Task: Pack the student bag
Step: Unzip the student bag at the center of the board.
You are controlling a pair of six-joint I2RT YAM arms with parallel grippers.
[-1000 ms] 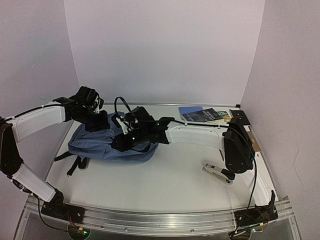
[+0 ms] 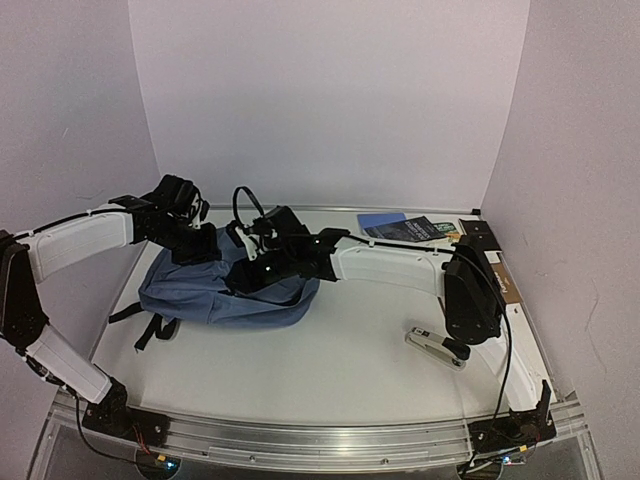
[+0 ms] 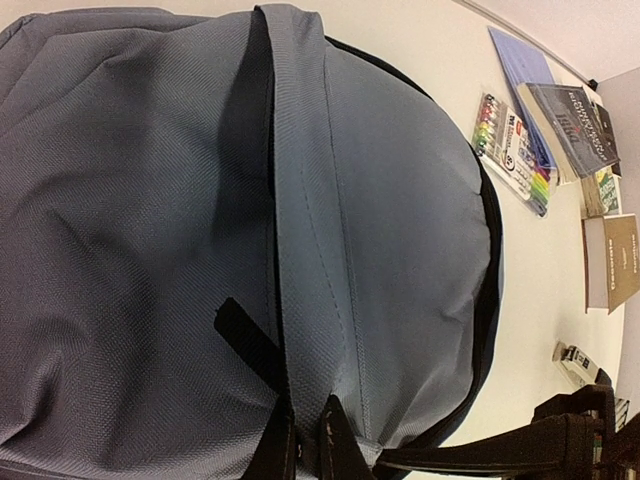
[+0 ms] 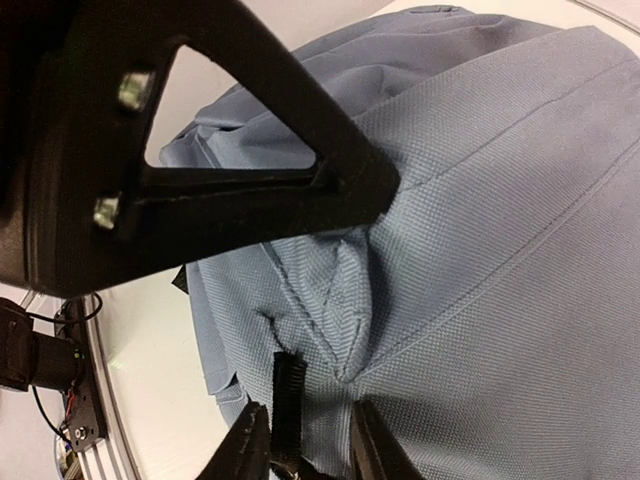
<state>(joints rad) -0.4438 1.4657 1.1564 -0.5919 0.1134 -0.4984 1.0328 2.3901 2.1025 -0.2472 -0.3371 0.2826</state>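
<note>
OK, snapshot. Left fingers (image 2: 203,247) are down on the far-left top of the student bag (image 2: 215,295), closed tight on the blue fabric edge of its opening. The wrist view shows the seamed edge running straight into the pinch, with a black webbing piece beside it. The bag lies slumped on the white surface (image 2: 330,370), left of centre and toward the back, with black straps trailing off its left edge to the near side.

The right arm reaches across from the right side, and the right fingers (image 2: 245,272) sit on the bag's upper middle. They are partly open with a narrow gap, straddling a black zipper tab (image 4: 288,395) at a seam fold. The tab is close to one finger and there is a gap on the other side, so it's not clamped as far as I can see.

Right of the bag, along the back edge: marker pack (image 3: 512,155), blue folder (image 3: 520,65), dark book (image 3: 575,125) partly on the folder, brown card (image 3: 612,262). Stapler (image 2: 437,347) sits alone on the surface near the right arm's elbow, well apart from the bag.
</note>
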